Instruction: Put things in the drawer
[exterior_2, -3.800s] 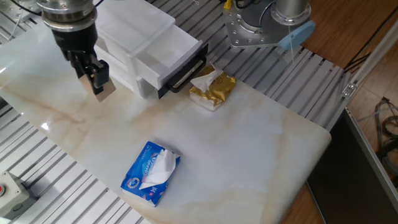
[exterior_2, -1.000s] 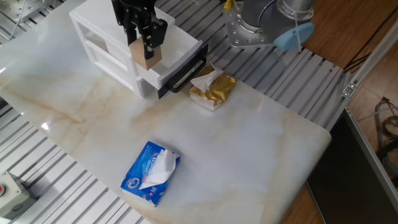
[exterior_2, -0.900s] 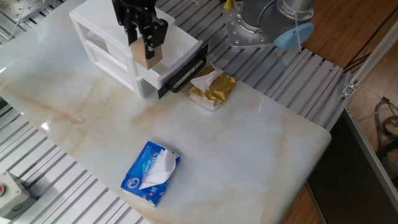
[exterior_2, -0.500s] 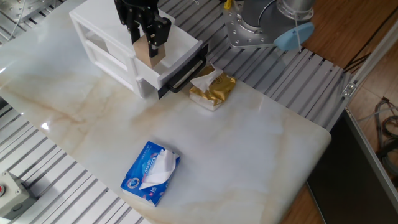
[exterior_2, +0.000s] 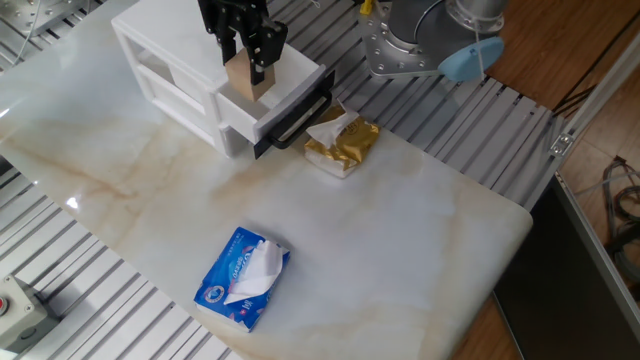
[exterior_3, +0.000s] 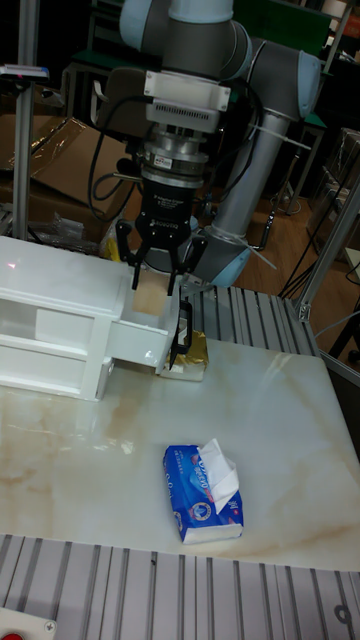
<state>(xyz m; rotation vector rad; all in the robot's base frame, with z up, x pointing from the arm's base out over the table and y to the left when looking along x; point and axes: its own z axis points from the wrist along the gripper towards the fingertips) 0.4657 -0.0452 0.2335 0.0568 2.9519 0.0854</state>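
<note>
A light-tan wooden cube (exterior_2: 243, 78) (exterior_3: 151, 296) hangs just above the pulled-out upper drawer (exterior_2: 285, 92) (exterior_3: 140, 338) of the white cabinet (exterior_2: 165, 48) (exterior_3: 45, 320). My gripper (exterior_2: 246, 60) (exterior_3: 152, 278) is shut on the cube, one black finger on each side of it. The drawer's black bar handle (exterior_2: 302, 118) (exterior_3: 183, 326) faces the table's middle. The inside of the drawer looks empty.
A gold tissue pack (exterior_2: 342, 140) (exterior_3: 193, 351) lies right in front of the drawer handle. A blue tissue pack (exterior_2: 243, 277) (exterior_3: 205, 492) lies nearer the table's front. The arm's base (exterior_2: 420, 35) stands to the right of the cabinet on the slatted frame.
My gripper has carried the cube from the table left of the cabinet, up and to the right, and over the last second a little further right over the open drawer.
</note>
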